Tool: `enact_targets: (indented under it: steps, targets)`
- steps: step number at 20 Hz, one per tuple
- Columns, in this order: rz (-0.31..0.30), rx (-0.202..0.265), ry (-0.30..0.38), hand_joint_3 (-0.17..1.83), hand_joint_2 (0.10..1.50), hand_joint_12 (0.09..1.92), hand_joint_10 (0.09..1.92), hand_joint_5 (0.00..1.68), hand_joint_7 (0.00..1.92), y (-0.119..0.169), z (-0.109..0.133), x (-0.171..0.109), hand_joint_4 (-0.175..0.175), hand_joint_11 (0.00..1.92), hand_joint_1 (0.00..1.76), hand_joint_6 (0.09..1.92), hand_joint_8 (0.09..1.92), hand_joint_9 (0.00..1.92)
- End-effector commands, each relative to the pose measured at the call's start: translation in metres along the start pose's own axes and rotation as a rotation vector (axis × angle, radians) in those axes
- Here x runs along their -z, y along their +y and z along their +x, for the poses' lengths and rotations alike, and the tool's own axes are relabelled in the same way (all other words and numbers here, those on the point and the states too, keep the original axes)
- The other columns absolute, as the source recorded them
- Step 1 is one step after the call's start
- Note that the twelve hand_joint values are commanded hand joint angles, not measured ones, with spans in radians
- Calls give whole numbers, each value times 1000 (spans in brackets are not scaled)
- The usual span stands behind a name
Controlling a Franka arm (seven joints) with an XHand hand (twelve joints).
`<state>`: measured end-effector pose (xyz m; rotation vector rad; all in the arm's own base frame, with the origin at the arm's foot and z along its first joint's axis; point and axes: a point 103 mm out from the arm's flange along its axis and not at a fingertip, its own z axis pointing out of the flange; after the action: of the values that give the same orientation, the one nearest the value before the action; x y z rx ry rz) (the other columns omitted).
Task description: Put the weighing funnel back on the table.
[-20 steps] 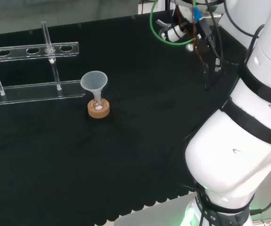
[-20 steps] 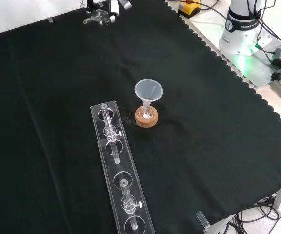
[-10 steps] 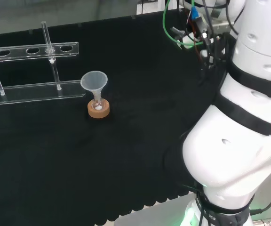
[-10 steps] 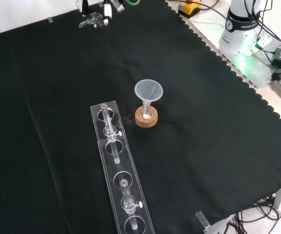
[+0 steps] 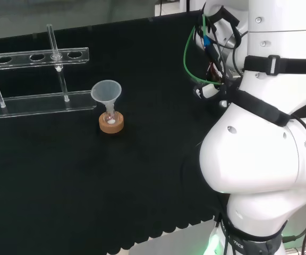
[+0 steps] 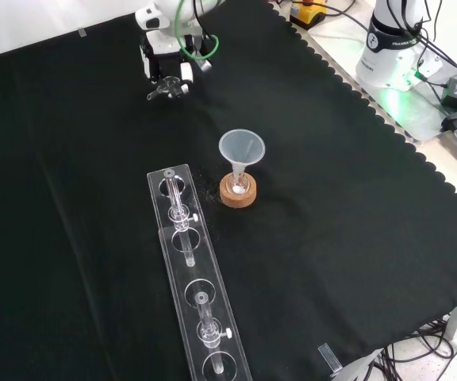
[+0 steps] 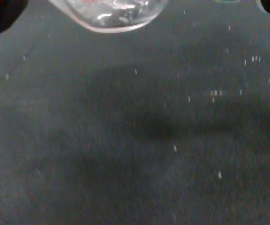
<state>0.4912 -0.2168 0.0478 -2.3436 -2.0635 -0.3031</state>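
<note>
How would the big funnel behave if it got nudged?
Likely top-heavy: the funnel has a wide mouth over a thin stem in a small flask, so a push near its rim could tip it. The cork ring is low and broad, so a low push may slide the set on the cloth instead. It looks thin and clear, probably light.

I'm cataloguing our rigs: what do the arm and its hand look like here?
The arm is built of big, rounded, glossy white links with black bands at the joints. A green cable loops beside it toward the hand, which is black and white. The white base glows green at its foot.
</note>
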Motion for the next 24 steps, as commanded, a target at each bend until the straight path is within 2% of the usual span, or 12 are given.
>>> enact_targets:
  steps: [1,4,6,7,8,9,10,13,17,19,21,24]
  targets:
    - [4,35,-26,1412,155,470,87,1524,1864,-2,0,-16,175,1653,1236,703,468,1919]
    - [16,39,-14,1407,157,472,87,1524,1860,-4,2,-19,175,1656,1235,699,467,1918]
    - [26,37,-13,1338,179,500,87,1555,1851,-5,4,-16,129,1720,1228,581,430,1919]
    - [24,41,-24,1128,252,510,87,1544,1822,-6,5,-12,101,1720,1122,542,412,1903]
    - [31,46,-33,870,345,534,87,1413,1735,-6,7,-8,-3,1682,988,626,411,1839]
    - [59,45,-31,665,419,578,87,1209,1619,-6,9,-4,-82,1613,863,773,424,1750]
    - [85,43,-27,514,472,674,87,1009,1476,-7,11,-2,-128,1496,756,884,462,1638]
    - [146,42,-14,273,552,1071,87,581,946,-8,14,2,-140,1025,547,816,672,1237]
    - [183,67,10,152,600,1297,87,358,479,-12,22,18,-133,673,476,551,840,901]
    - [185,103,30,105,621,1374,87,292,270,-16,31,32,-128,507,454,369,879,729]
    - [174,163,63,72,637,1443,87,249,124,-25,48,55,-126,372,436,230,883,604]
    - [174,251,69,43,647,1511,87,220,21,-36,77,81,-124,240,414,105,848,491]
